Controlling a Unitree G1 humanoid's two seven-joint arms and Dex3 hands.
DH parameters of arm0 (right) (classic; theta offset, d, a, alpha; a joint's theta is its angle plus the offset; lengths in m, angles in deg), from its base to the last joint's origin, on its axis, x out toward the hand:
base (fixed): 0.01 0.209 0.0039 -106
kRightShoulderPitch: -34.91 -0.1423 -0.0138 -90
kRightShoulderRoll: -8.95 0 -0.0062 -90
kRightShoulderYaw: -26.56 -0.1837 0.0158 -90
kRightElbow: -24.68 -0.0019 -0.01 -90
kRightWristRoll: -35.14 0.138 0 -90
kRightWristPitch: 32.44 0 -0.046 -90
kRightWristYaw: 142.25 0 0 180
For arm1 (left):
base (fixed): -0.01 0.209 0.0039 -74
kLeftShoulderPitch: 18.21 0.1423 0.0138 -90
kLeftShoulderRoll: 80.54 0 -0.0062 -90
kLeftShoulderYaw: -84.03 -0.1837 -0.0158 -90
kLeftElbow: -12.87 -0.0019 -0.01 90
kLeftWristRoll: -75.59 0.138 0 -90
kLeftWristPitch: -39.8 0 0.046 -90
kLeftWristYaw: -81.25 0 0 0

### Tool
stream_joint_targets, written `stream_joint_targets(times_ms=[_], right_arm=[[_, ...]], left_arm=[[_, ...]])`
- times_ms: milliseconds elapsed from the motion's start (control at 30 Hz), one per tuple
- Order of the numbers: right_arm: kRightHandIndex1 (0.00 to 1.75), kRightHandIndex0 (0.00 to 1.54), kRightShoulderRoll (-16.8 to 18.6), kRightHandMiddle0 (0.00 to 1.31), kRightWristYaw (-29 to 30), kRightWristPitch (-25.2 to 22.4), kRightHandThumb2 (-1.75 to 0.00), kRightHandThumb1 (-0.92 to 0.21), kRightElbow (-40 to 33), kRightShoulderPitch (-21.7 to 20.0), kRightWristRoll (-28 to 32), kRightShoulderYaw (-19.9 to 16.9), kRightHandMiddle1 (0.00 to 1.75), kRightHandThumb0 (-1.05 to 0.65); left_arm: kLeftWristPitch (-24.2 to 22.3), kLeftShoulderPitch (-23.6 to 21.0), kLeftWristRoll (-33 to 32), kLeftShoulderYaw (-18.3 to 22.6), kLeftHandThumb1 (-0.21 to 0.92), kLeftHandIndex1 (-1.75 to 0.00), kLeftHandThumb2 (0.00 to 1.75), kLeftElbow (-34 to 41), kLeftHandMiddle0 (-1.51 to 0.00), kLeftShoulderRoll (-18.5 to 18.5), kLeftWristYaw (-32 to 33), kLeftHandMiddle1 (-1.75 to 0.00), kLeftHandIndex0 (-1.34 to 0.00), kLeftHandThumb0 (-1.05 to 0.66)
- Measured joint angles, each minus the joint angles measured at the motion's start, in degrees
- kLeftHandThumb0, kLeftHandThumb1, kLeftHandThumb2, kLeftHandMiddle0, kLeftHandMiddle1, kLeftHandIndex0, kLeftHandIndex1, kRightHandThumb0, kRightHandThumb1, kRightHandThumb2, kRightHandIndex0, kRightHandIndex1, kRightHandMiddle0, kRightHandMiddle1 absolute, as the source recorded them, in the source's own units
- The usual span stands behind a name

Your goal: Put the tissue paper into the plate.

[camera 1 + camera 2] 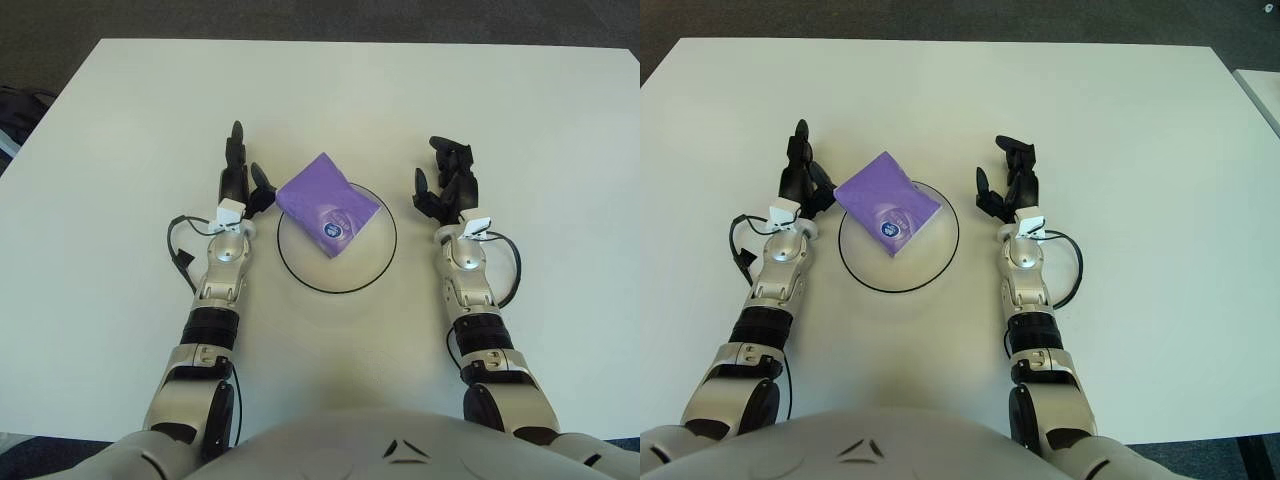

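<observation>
A purple tissue pack [326, 204] lies in the white, black-rimmed plate [365, 270], its far corner hanging over the plate's far-left rim. My left hand [243, 180] is just left of the pack, apart from it, with fingers spread and nothing in them. To the right of the plate my right hand [447, 186] shows with relaxed fingers, also holding nothing. In the right eye view the pack [886, 204] and plate [935, 265] sit between the left hand [804, 177] and the right hand [1008, 184].
Everything stands on a white table [120, 130] whose far edge runs along the top of the view against a dark floor. A dark object [15, 110] shows past the table's left edge.
</observation>
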Motion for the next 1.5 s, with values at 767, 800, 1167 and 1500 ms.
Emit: stream_joint_targets(times_ms=[767, 800, 1167, 1500], right_arm=[[0.27, 0.26, 0.33, 0.0, -4.52, 2.44, -0.85, -0.92, 2.98, -1.31, 4.78, -2.55, 0.87, -0.57], [0.26, 0.25, 0.33, 0.0, -4.79, 2.54, -0.86, -0.92, 3.08, -1.35, 5.05, -2.63, 0.84, -0.57], [0.11, 0.1, -0.12, 0.0, -7.79, 8.99, -0.93, -0.92, 6.35, -1.82, 5.4, -2.38, 0.38, -0.63], [0.05, 0.04, -0.72, 0.0, -8.61, 9.78, -1.01, -0.92, 6.76, -1.8, 4.53, -1.57, 0.17, -0.73]], left_arm=[[5.13, -1.15, -0.08, 0.1, 0.92, -0.3, 1.2, -4.51, -0.09, 0.09, 0.38, -0.03, 0.0, -0.84], [5.35, -1.2, -0.09, 0.1, 0.92, -0.3, 1.2, -4.64, -0.09, 0.09, 0.38, -0.03, 0.0, -0.84], [6.47, -1.21, -0.08, 0.04, 0.92, -0.28, 1.21, -5.33, -0.08, 0.07, 0.38, -0.01, 0.0, -0.85], [6.55, -1.15, -0.07, -0.11, 0.92, -0.27, 1.21, -5.45, -0.08, 0.09, 0.36, -0.01, 0.0, -0.86]])
